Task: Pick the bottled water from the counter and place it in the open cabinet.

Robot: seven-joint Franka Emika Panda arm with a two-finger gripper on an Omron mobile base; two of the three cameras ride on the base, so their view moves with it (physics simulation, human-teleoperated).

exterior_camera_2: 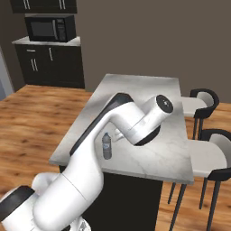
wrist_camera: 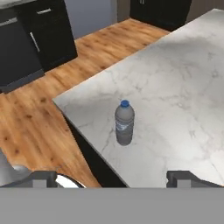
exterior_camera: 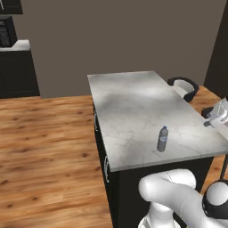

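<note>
The bottled water (exterior_camera: 163, 139) stands upright near the front edge of the white-grey marble counter (exterior_camera: 129, 107). It is a small clear bottle with a blue cap and a bluish label band. It also shows beside my arm as the bottle (exterior_camera_2: 107, 145), and in the middle of the hand view as the bottle (wrist_camera: 124, 122). My gripper (exterior_camera: 213, 121) hovers over the counter's right edge, well to the right of the bottle and above it. In the hand view the gripper (wrist_camera: 114, 177) is open, its fingertips (wrist_camera: 43, 178) far apart with nothing between them. The open cabinet is out of view.
Black stools (exterior_camera_2: 205, 101) with pale seats line the counter's right side. A black microwave (exterior_camera_2: 49, 28) sits on a marble ledge over dark base cabinets at the back left, with shut dark wall cabinets (exterior_camera_2: 45, 5) above. Wood floor (exterior_camera: 44, 147) lies left of the counter.
</note>
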